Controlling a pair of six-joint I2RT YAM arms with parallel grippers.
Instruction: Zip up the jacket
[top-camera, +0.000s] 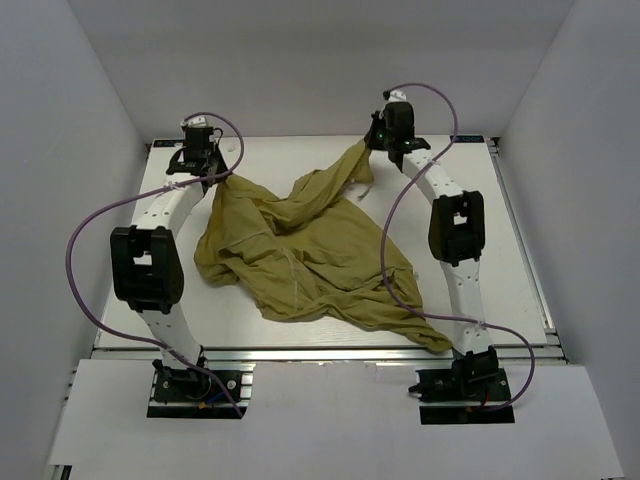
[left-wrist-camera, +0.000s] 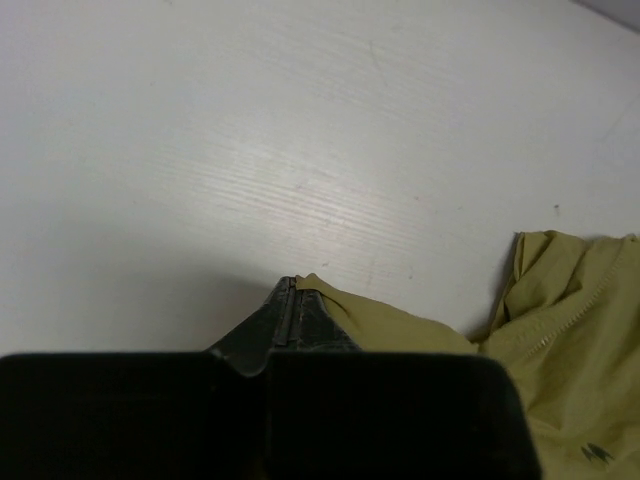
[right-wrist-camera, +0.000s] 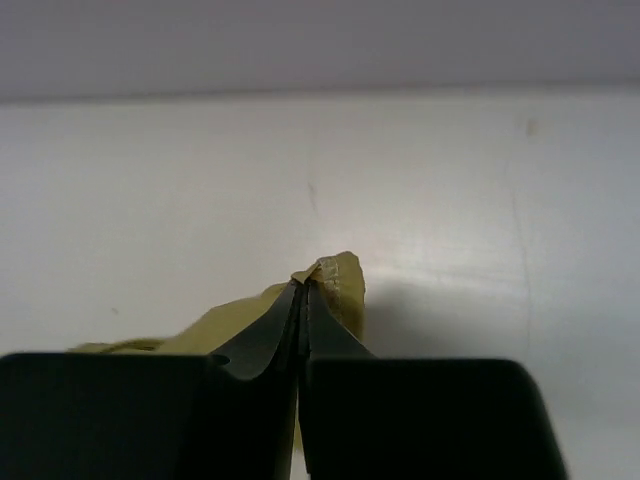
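Note:
The olive-yellow jacket lies rumpled across the middle of the white table. At the far left my left gripper is shut on a corner of the jacket; the cloth pokes out at the tips of the closed fingers. At the far right my right gripper is shut on another edge of the jacket, lifted a little off the table, with a stitched hem showing above the closed fingertips. The zipper line runs down the cloth in the left wrist view.
White walls stand on the left, back and right of the table. Both arms reach from their bases at the near edge to the far side, purple cables looping beside them. An aluminium rail runs along the front.

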